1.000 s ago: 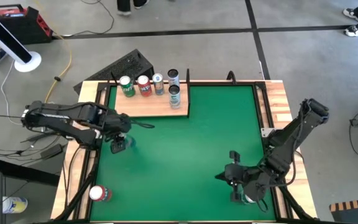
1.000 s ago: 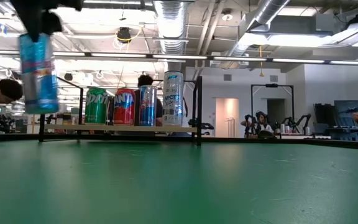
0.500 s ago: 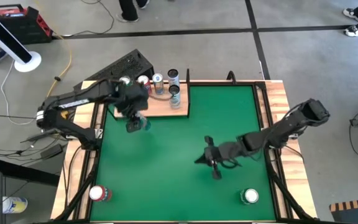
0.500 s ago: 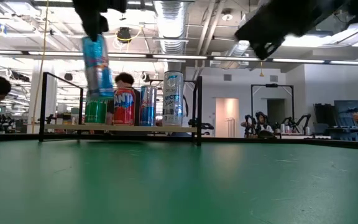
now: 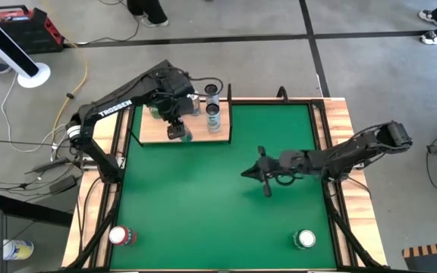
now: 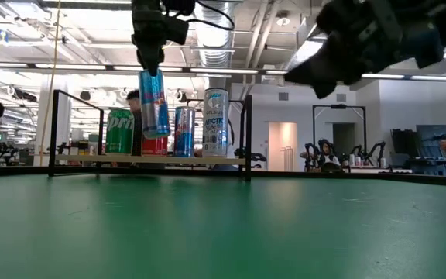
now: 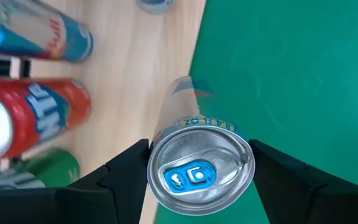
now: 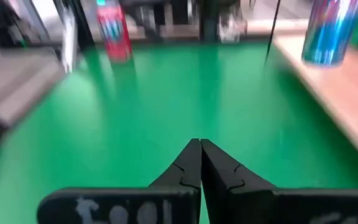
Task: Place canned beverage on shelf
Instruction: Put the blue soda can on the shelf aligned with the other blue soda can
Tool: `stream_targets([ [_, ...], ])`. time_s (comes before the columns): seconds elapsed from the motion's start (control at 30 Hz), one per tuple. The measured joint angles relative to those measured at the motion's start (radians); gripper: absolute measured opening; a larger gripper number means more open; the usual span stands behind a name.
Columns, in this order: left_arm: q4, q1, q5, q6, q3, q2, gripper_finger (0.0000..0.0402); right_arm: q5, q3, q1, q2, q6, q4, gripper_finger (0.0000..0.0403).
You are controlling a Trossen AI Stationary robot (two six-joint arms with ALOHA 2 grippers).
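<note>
High view. The left gripper (image 5: 177, 130) held a can (image 5: 182, 136) over the front edge of the shelf (image 5: 152, 130), which sat at the table's (image 5: 203, 212) far-left corner. The right gripper (image 5: 265, 174) was moving above the table's middle. Other cans stood along the shelf's back edge, partly hidden by the left arm, so their count could not be settled. Two more cans stood on the table, one at the near-left corner (image 5: 120, 236) and one near the near-right corner (image 5: 305, 240).

Low view. The can (image 6: 154, 104) hung upright from the left gripper (image 6: 149, 60), its base clear above the board (image 6: 76, 160), in front of a red can (image 6: 155, 144) and between a green can (image 6: 119, 132) and a blue one (image 6: 183, 132). Done well, the step likely called for a straight descent onto bare wood short of that row, the base set flat before the fingers parted. The red can was mostly covered.

Left wrist view. Both fingers (image 7: 117, 180) clasped the can (image 7: 199, 169) just below its rim; its lower end lay over the shelf's edge (image 7: 166, 68). The base itself was out of sight.

Right wrist view. The right gripper (image 8: 199, 163) was clenched on nothing. The far scene was blurred.
</note>
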Motion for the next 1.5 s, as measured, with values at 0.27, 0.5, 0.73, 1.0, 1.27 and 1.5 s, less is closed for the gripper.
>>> stream_targets([
  [0.27,0.039,0.056,0.016,0.047,0.003,0.0,0.0232,-0.004,-0.173,-0.036,-0.184,-0.005,0.184,0.0023],
  [0.5,0.079,0.065,0.016,0.066,0.003,0.0,0.0231,-0.004,-0.173,-0.124,-0.242,-0.134,0.185,0.0026],
  [0.73,0.134,0.064,0.039,0.067,0.003,0.037,0.0231,-0.092,-0.173,-0.26,-0.242,-0.164,0.166,0.0026],
  [1.0,0.13,0.062,0.034,0.082,0.002,0.097,0.0231,-0.274,-0.173,-0.383,-0.244,-0.164,0.137,0.0026],
  [1.27,0.115,0.052,-0.015,0.052,0.002,0.097,0.0231,-0.342,-0.173,-0.444,-0.244,-0.164,0.122,0.0026],
  [1.5,0.117,0.052,-0.018,0.054,0.002,0.096,0.0234,-0.343,-0.173,-0.45,-0.244,-0.165,0.122,0.0026],
])
